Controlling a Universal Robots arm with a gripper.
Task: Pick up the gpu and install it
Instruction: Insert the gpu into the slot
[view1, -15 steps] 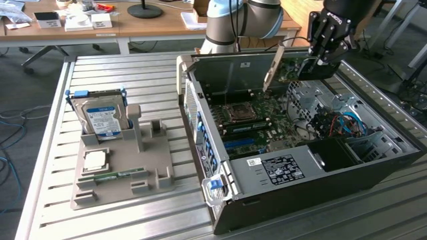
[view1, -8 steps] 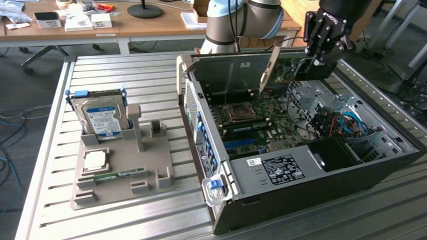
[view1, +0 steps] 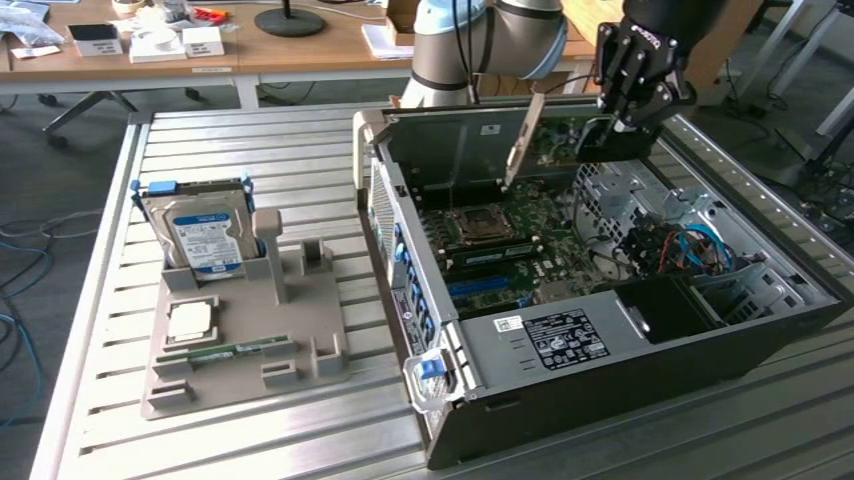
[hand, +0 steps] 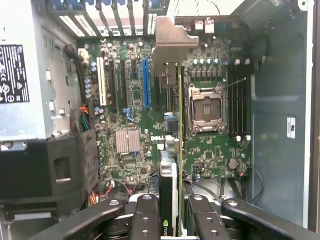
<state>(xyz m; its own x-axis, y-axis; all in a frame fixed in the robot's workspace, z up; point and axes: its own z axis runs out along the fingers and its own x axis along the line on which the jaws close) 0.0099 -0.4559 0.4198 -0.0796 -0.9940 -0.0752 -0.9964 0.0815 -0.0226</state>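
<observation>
Holding the gpu (view1: 563, 142) in my pincer (view1: 630, 112), I hang over the open computer case (view1: 747, 330), which lies on its side on the slatted bench (view1: 254, 140). The pincer is closed on the card: my two fingers (hand: 146, 220) press its flat faces from both sides, near the end far from the silver bracket (hand: 170, 42). I think this grip is chosen so that the lower edge with the contacts is free and points down to the motherboard (hand: 130, 115).

The card stands upright on its edge, so in the wrist view it looks like a thin green line with the black fan part beside it. It is above the board and apart from it, not yet seated in any slot. From the wrist view it seems to lie between the long blue slot (hand: 146, 82) and the processor socket (hand: 206, 107). The bracket is turned toward the rear wall of the case, where the openings for cards are.

On the bench, well apart on the exterior view's left, a grey holder (view1: 300, 340) carries a hard drive (view1: 200, 235); I do not touch them.
</observation>
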